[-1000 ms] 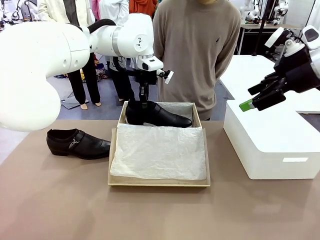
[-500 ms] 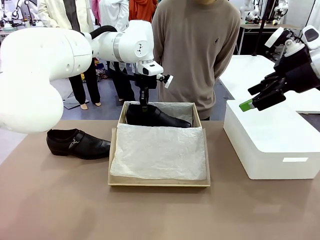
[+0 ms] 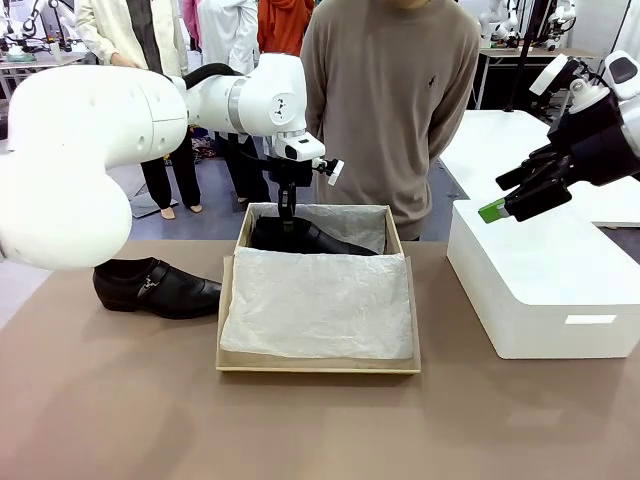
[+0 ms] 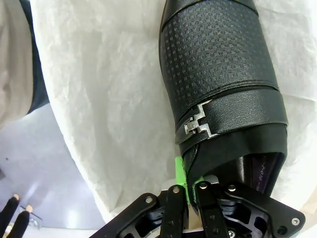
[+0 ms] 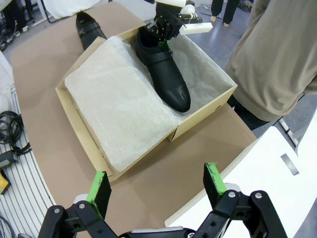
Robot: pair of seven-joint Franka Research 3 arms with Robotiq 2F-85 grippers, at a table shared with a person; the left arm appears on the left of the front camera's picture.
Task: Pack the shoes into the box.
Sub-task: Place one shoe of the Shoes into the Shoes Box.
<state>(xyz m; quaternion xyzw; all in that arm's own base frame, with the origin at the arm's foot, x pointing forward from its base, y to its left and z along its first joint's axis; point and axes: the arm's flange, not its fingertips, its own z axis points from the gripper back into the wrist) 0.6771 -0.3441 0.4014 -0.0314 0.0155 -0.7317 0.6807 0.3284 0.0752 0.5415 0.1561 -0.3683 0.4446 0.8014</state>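
Holding one shoe down in the box, with its mate lying off at nine o'clock.
On the brown table (image 3: 120, 400), the tan cardboard shoebox (image 3: 318, 367) lined with white tissue paper (image 3: 315, 305) sits dead centre. One glossy black buckled dress shoe (image 3: 325, 238) lies along its twelve-o'clock wall, toe towards three o'clock. The second black shoe (image 3: 155, 285) rests on the table just outside the box's nine-o'clock side, its long axis nine-to-three and its toe aimed at the box. The left gripper (image 3: 287, 215) is clenched on the collar at the boxed shoe's heel. I'd say once it lets go, the mate lies at about eight o'clock from it, much nearer than to the right gripper (image 3: 508, 193), which hangs spread wide and empty-handed above the white block (image 3: 540, 290) at three o'clock.
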